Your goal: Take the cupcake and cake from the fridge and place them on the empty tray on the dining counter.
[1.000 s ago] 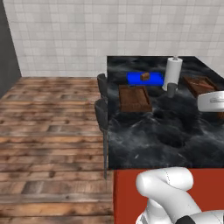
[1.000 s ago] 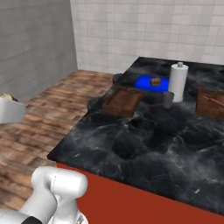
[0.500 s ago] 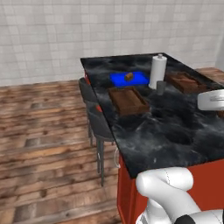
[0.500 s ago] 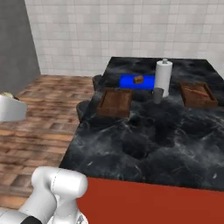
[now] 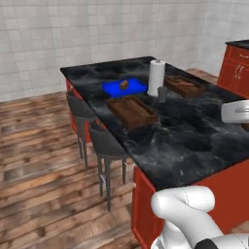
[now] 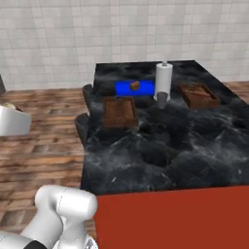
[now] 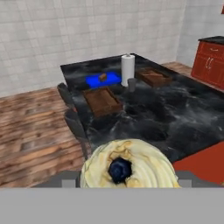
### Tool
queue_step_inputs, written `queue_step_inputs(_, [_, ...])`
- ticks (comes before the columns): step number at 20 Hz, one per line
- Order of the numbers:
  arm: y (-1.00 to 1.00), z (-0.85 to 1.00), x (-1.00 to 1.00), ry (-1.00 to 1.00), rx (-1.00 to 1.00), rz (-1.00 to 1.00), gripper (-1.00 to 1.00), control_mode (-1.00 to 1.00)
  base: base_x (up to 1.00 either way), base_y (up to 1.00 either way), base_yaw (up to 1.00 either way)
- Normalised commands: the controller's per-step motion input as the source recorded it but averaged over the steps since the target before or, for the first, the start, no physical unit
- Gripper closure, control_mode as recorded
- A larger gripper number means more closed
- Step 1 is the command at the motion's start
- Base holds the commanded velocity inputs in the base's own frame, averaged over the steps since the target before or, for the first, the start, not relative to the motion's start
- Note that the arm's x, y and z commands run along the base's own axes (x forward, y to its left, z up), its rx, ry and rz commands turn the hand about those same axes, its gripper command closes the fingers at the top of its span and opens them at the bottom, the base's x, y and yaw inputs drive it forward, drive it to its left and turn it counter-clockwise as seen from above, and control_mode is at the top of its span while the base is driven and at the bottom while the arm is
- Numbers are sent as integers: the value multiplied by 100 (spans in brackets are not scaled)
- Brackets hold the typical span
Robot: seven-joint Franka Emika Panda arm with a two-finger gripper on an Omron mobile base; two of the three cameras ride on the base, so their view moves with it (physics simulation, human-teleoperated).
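The end effector (image 7: 127, 183) grips the cupcake (image 7: 128, 165); the empty tray (image 7: 103, 100) lies well ahead on the bench (image 7: 175, 113), its long axis pointing away.

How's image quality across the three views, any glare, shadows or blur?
Left base view: soft, flat lighting, faint sheen on the counter. Right base view: same, dim shadows by the paper towel roll. Hand view: the cupcake looms large and close at the bottom.
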Motion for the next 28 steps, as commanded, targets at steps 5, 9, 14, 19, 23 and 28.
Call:
queue_step_inputs(5, [0, 0, 0, 0, 0, 0, 100, 100, -43, 100, -20])
queue_step_inputs(9, [0, 0, 0, 0, 0, 0, 100, 100, 63, 100, -29])
queue_step_inputs(14, [0, 0, 0, 0, 0, 0, 100, 100, 100, 79, -36])
queue_step_inputs(19, [0, 0, 0, 0, 0, 0, 100, 100, 100, 67, -45])
queue_step_inputs(23, [0, 0, 0, 0, 0, 0, 100, 100, 100, 75, -45])
queue_step_inputs(28, [0, 0, 0, 0, 0, 0, 100, 100, 100, 84, -49])
